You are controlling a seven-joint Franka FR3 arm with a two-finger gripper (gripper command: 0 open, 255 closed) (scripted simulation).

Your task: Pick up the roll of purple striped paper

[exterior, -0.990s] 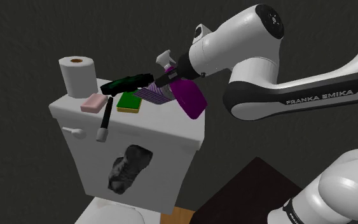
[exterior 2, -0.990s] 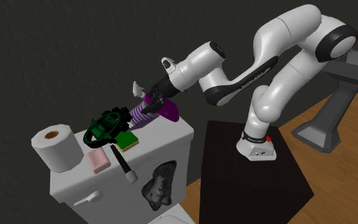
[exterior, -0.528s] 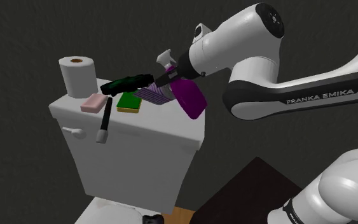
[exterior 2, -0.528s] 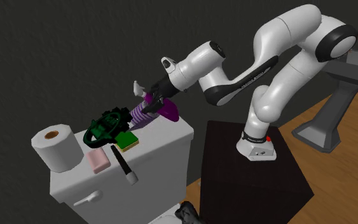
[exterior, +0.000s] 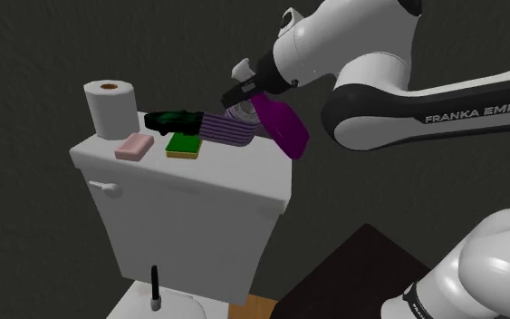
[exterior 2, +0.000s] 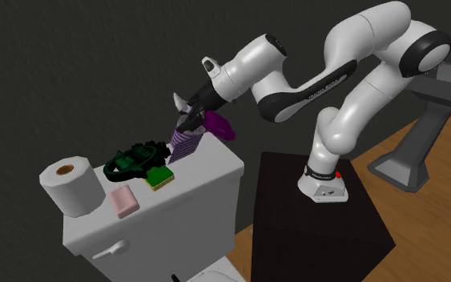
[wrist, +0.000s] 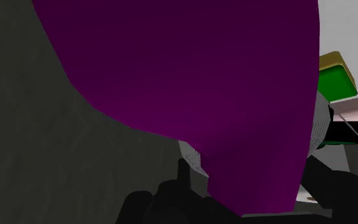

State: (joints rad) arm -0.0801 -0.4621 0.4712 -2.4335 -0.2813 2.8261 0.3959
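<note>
To your left, a white toilet-paper roll (exterior: 110,107), a pink soap bar (exterior: 135,146) and a yellow-backed green sponge (exterior: 185,145) sit on the white cistern lid (exterior: 235,169). The slim black brush (exterior: 154,288) has dropped off it and now stands at lower left. The purple-and-white striped paper roll (exterior: 227,131) lies mid-frame beside the magenta spray bottle (exterior: 284,127), which crowds your black claw (exterior: 240,92). You can't tell what the claw grips.

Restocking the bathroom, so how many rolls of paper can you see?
2. A white roll stands upright on the tank lid at the shoulder view's left end; a purple striped roll sits beside the purple bottle. More could hide behind the arm.
</note>
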